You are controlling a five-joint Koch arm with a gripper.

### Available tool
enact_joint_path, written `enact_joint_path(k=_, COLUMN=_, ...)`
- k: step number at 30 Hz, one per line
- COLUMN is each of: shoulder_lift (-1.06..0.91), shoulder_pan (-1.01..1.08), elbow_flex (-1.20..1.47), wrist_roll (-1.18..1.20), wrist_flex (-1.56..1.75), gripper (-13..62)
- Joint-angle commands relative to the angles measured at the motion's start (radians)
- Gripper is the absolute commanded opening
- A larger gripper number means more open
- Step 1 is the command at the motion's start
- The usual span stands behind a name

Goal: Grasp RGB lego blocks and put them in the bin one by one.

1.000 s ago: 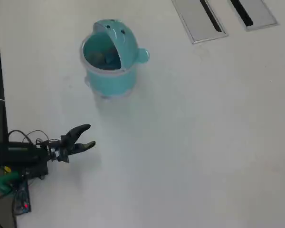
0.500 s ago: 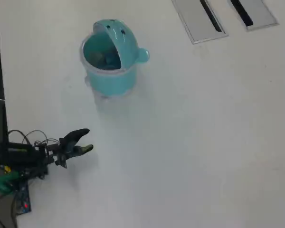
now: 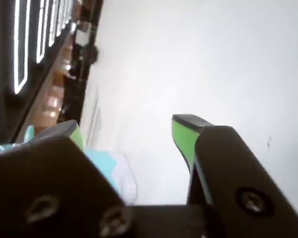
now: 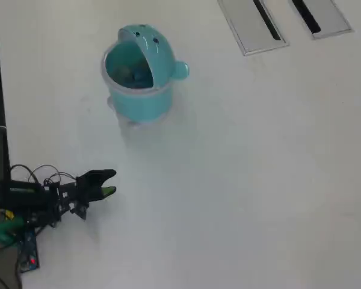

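My gripper (image 4: 111, 182) hovers low over the white table at the lower left of the overhead view, well short of the bin. Its jaws stand open with nothing between them. In the wrist view the gripper (image 3: 126, 126) shows two green-padded fingertips (image 3: 185, 139) wide apart, with bare table in the gap. The bin (image 4: 138, 75), a light teal whale-shaped tub with its domed lid flipped up, stands at the upper left of the overhead view. A teal patch of the bin (image 3: 102, 161) peeks past my left jaw. The lego blocks are out of view.
Two grey slotted panels (image 4: 251, 25) are set into the table at the top right of the overhead view. The arm's base with wires and a circuit board (image 4: 24, 250) sits at the left edge, beside the table's dark border.
The gripper has slid a little down in the overhead view and its jaws have kept the same width, staying open. The bin has not moved.
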State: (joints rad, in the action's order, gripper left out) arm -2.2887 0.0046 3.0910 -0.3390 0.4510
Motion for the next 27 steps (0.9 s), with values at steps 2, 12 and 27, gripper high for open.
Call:
enact_joint_path(k=2, shoulder_lift=-0.06, shoulder_pan=0.002, elbow_flex=0.08, wrist_roll=0.034, wrist_flex=-0.055, gripper=33.0)
enact_joint_path(k=12, shoulder_lift=-0.058, shoulder_pan=-0.002, elbow_flex=0.08, wrist_roll=0.043, wrist_flex=-0.267, gripper=33.0)
enact_joint_path(k=27, shoulder_lift=-0.058, shoulder_pan=-0.015, elbow_flex=0.08, wrist_roll=0.156, wrist_flex=-0.434, gripper=33.1)
